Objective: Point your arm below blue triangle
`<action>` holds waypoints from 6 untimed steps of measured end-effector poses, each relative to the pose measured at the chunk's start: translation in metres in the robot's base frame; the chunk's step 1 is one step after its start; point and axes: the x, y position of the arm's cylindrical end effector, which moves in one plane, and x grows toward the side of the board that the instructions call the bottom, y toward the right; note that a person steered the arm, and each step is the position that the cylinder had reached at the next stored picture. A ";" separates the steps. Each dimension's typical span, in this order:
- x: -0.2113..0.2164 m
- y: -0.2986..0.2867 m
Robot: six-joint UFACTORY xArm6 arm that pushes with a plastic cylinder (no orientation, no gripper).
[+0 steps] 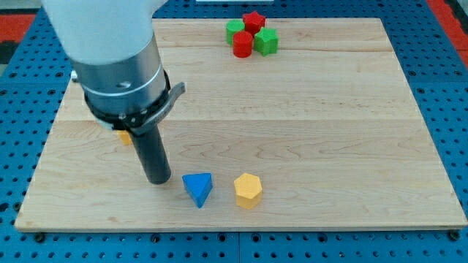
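Note:
A blue triangle block (198, 188) lies on the wooden board (307, 124) near the view's bottom, left of centre. My tip (158, 179) rests on the board just to the view's left of the blue triangle, a small gap between them, at about the same height in the view. The dark rod rises from the tip to the grey and white arm body at the view's upper left.
A yellow hexagon block (248, 191) sits right of the blue triangle. An orange-yellow block (125, 136) is partly hidden behind the rod. At the view's top, a red star (254, 20), red cylinder (242, 43) and two green blocks (266, 41) cluster together.

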 end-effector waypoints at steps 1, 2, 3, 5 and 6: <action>0.010 0.021; 0.018 0.032; 0.033 0.043; 0.061 0.061; 0.064 0.082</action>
